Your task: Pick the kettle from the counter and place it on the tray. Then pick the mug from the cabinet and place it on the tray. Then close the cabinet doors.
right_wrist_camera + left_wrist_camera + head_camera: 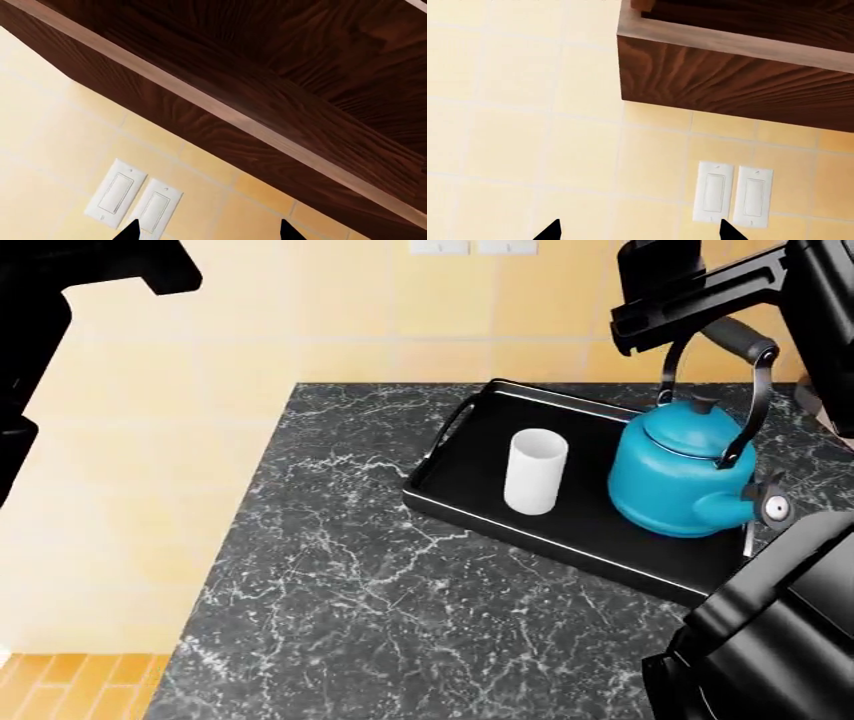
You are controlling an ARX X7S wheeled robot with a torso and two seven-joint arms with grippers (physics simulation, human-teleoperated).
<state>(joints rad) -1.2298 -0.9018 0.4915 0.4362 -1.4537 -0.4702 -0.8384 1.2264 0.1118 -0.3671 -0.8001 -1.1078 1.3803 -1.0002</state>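
1. The tray (pixel 461 475) lies on the counter (pixel 347 600), right of frame centre.
2. In the tray, the mug (pixel 535 472) stands left of the kettle (pixel 681 475).
3. Wall switches (pixel 473 246) sit at the top edge.

the kettle (pixel 674 472) looks like shiny blue metal with a black handle. the mug (pixel 535 472) is smooth, plain white. the tray (pixel 461 455) is glossy black. the counter (pixel 347 580) is dark polished stone with white veins. the cabinet (pixel 267 90) is dark brown wood with wavy grain.

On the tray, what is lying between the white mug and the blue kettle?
Nothing: the head view shows only bare black tray floor between the mug and the kettle.
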